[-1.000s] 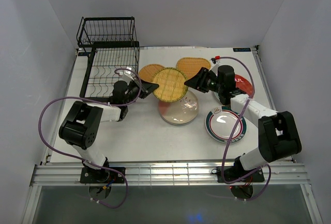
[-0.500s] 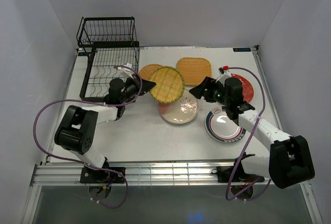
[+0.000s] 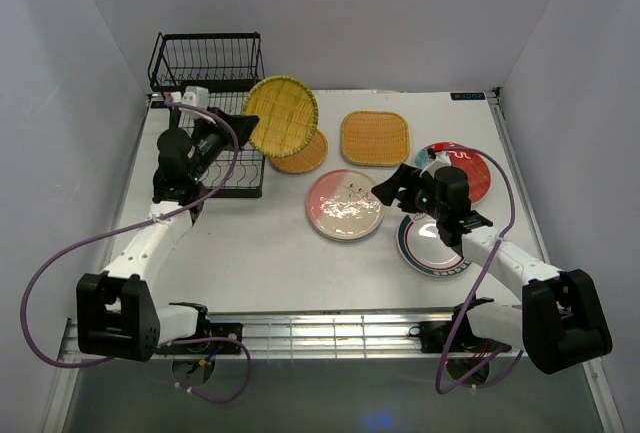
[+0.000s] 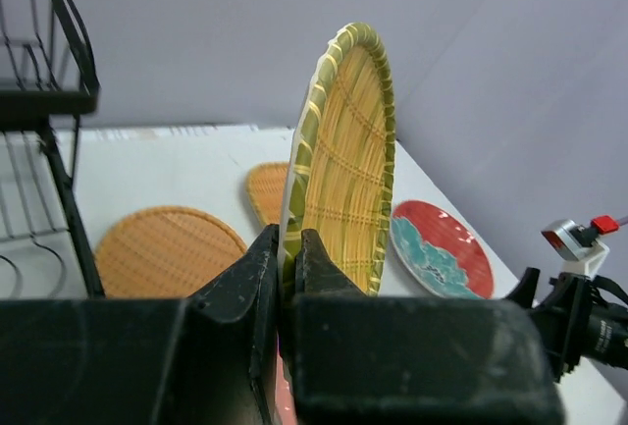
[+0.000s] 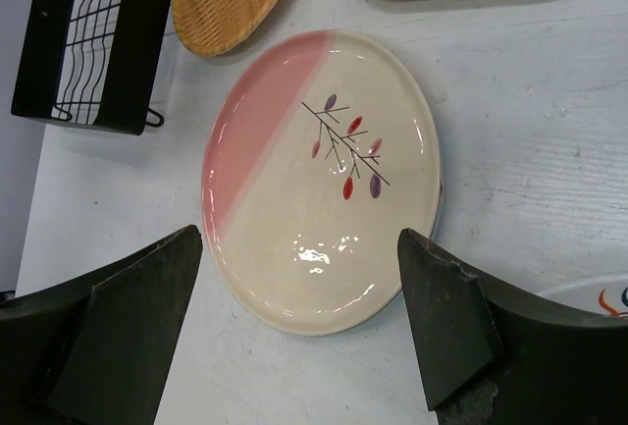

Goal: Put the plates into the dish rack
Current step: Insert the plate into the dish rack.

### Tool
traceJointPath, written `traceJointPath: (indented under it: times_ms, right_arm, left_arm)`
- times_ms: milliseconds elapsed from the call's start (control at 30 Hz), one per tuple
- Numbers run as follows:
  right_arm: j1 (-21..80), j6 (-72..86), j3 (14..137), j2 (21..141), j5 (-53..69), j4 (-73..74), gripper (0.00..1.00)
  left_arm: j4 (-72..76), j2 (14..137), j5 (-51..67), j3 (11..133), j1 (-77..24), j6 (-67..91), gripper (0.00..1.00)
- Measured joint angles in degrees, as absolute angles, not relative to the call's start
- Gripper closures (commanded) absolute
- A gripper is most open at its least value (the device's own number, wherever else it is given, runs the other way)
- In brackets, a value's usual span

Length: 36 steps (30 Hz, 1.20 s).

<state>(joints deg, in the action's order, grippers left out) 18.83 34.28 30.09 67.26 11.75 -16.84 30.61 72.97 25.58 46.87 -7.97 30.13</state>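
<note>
My left gripper (image 3: pixel 236 131) is shut on the rim of a round yellow woven plate with a green edge (image 3: pixel 282 115). It holds the plate on edge in the air at the right side of the black wire dish rack (image 3: pixel 205 103). In the left wrist view the plate (image 4: pixel 345 165) stands upright between my fingertips (image 4: pixel 286 248). My right gripper (image 3: pixel 390 189) is open and empty, just right of the pink-and-white plate (image 3: pixel 344 204). In the right wrist view that plate (image 5: pixel 324 175) lies flat ahead of the spread gripper (image 5: pixel 300 292).
An orange round woven plate (image 3: pixel 302 154) lies by the rack's right side. A rounded-square woven plate (image 3: pixel 375 138) lies at the back middle. A red-and-teal plate (image 3: pixel 468 173) and a white plate with green rim rings (image 3: pixel 430 245) lie under my right arm.
My left arm has swung the yellow woven plate up and left from the table's middle to the rack. My right gripper has drawn back from it and now faces the pink-and-white plate.
</note>
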Motion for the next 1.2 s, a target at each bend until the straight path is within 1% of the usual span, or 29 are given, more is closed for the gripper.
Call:
traceJointPath:
  times_ms: [267, 433, 567, 733, 933, 1033, 1200]
  right_arm:
    - [18.83, 34.28, 30.09, 67.99, 12.16, -18.09, 0.14]
    - [18.83, 34.26, 30.09, 67.99, 12.67, -18.17, 0.14]
    - [18.83, 34.15, 30.09, 68.20, 13.61, -18.17, 0.14]
    - [18.83, 34.09, 30.09, 68.95, 14.44, -18.15, 0.14]
    - [18.83, 34.09, 30.09, 68.90, 15.03, -18.15, 0.14]
    - [18.83, 34.09, 30.09, 68.60, 15.05, -18.15, 0.14]
    - [18.83, 34.09, 30.09, 68.38, 15.14, -18.15, 0.14]
  left_arm:
    - [17.78, 65.08, 14.11, 59.16, -7.29, 18.28, 1.00]
    - [14.11, 64.71, 8.43, 66.89, -5.65, 13.13, 1.00]
    - [13.17, 65.71, 7.14, 71.24, -2.44, 10.59, 1.00]
    - [13.17, 69.84, 9.52, 75.24, 5.45, 10.44, 1.00]
    - [12.56, 79.68, 13.15, 82.52, 15.22, 12.56, 1.00]
    - [12.10, 84.18, 13.41, 85.69, 17.17, 12.43, 1.00]
    - [11.97, 89.58, 13.65, 89.49, 17.08, 10.11, 1.00]
